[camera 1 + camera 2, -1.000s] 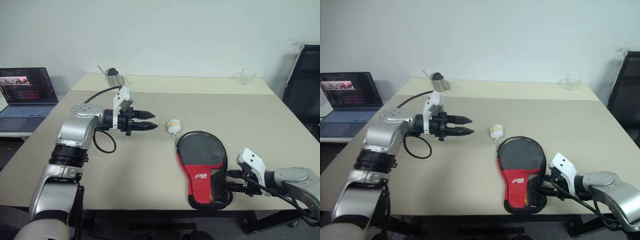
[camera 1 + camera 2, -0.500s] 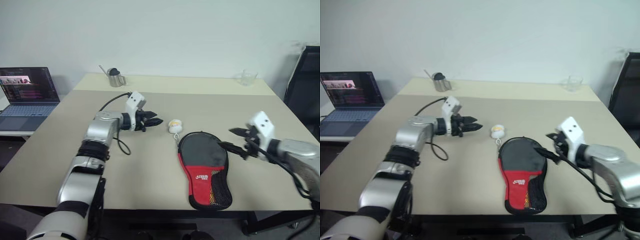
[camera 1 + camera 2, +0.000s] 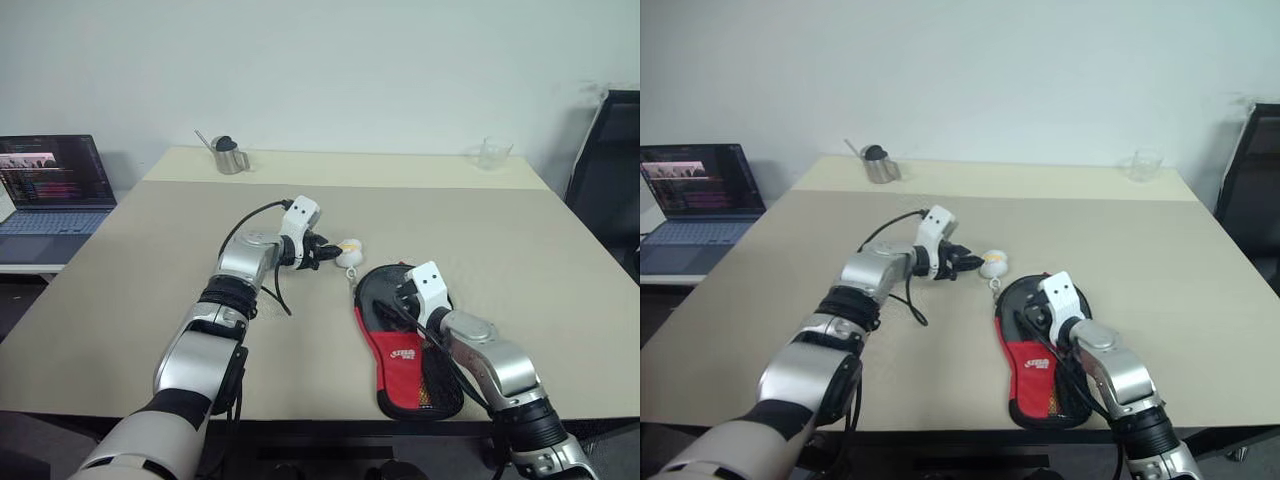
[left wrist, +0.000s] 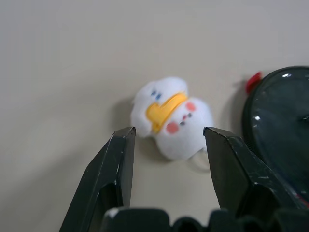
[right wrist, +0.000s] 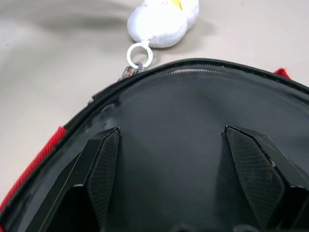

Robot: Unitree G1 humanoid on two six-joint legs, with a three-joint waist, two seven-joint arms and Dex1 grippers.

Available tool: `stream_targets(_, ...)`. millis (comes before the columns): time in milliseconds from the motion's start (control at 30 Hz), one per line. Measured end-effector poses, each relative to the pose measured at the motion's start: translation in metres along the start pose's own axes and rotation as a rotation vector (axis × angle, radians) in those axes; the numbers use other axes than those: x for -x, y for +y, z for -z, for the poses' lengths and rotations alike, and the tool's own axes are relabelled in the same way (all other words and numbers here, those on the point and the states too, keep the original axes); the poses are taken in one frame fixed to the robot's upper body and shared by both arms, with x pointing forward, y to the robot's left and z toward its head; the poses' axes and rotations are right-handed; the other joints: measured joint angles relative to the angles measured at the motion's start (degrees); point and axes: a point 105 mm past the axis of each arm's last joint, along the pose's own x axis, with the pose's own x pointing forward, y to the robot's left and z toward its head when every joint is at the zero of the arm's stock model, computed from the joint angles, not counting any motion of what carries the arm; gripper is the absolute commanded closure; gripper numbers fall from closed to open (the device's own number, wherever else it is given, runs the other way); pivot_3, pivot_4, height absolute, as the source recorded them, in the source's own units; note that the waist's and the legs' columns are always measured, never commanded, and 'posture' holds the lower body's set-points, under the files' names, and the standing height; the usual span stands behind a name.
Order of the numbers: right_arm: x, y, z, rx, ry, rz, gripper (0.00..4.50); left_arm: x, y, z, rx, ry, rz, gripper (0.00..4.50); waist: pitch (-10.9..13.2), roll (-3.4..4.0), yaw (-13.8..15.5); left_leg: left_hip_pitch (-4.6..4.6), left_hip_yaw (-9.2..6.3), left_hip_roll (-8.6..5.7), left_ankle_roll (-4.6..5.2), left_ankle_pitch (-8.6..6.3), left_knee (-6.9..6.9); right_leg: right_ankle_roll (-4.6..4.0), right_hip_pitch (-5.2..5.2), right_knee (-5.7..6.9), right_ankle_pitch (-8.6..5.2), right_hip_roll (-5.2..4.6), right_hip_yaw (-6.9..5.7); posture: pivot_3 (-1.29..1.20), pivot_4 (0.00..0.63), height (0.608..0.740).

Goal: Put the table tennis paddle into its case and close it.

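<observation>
The case (image 3: 405, 340) lies flat near the table's (image 3: 130, 290) front edge; the left gripper (image 4: 169, 145) sits at the little white duck charm (image 4: 170, 123), jaws apart, holding nothing; the right gripper (image 5: 171, 159) is over the case's round black end — jaws wide apart.

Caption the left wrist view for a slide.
Left gripper, fingers open, approaches the small white plush charm beside the case on the table.
</observation>
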Motion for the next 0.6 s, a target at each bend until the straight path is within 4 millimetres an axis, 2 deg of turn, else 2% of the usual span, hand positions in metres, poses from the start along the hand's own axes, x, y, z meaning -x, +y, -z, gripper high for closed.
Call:
stream_targets(167, -0.001, 0.002, 0.000, 0.005, -0.006, -0.002, 0.72, -0.018, -0.013, 0.009, 0.029, 0.047, -0.014, 2.06, 0.00, 0.00, 0.04, 0.01, 0.00, -0.02, 0.00, 0.00, 0.01, 0.00, 0.02, 0.00, 0.00, 0.00, -0.01, 0.00, 0.150, 0.740)
stream_targets(333, -0.001, 0.002, 0.001, 0.016, -0.003, -0.006, 0.72, -0.022, -0.009, 0.011, 0.037, 0.064, -0.067, 2.06, 0.00, 0.00, -0.10, 0.03, -0.01, 0.00, 0.00, 0.00, 0.00, 0.00, 0.02, 0.01, 0.00, 0.00, -0.01, 0.00, 0.150, 0.740)
stream_targets(433, -0.001, 0.002, 0.001, 0.020, 0.003, -0.004, 0.67, -0.023, -0.006, 0.011, 0.042, 0.057, -0.096, 1.48, 0.00, 0.00, -0.08, 0.05, -0.02, 0.00, 0.00, 0.00, 0.00, 0.00, 0.05, 0.01, 0.00, 0.00, -0.02, 0.00, 0.150, 0.740)
stream_targets(567, -0.001, 0.002, 0.002, 0.020, 0.006, -0.004, 0.67, -0.023, -0.007, 0.011, 0.068, 0.047, -0.082, 0.09, 0.00, 0.00, -0.07, 0.05, -0.02, -0.02, 0.00, 0.00, 0.01, 0.00, 0.07, 0.00, 0.00, 0.00, -0.03, 0.00, 0.150, 0.740)
stream_targets(600, -0.001, 0.002, 0.002, 0.020, 0.007, -0.005, 0.67, -0.023, -0.008, 0.010, 0.073, 0.047, -0.073, 0.04, 0.00, 0.00, -0.07, 0.05, -0.02, -0.01, 0.00, 0.00, 0.01, 0.00, 0.07, 0.00, 0.00, 0.00, -0.04, 0.00, 0.150, 0.740)
